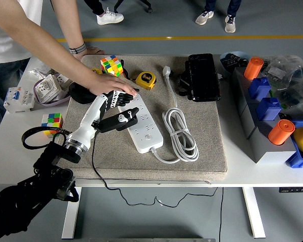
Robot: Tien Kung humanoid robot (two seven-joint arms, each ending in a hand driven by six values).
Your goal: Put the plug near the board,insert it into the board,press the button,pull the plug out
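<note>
Two hands are meeting at the strip's (140, 122) far end: left hand (116, 103) gripping the plug (119, 120), person's hand (110, 83) resting beside its fingers.

Far end of power strip (139, 122) crowded: robot hand (115, 107) lies over it, person's hand (110, 83) pressed on the strip beside it. Cube (111, 65) and tape measure (146, 79) just beyond, blocking approach from the far side. Coiled cord (180, 132) beside strip on the right. Near end of strip uncovered; bare mat (202, 156) in front and right of the coil. Black case (201, 76) and bins (265, 118) wall off the right of the bench (272, 174).
</note>
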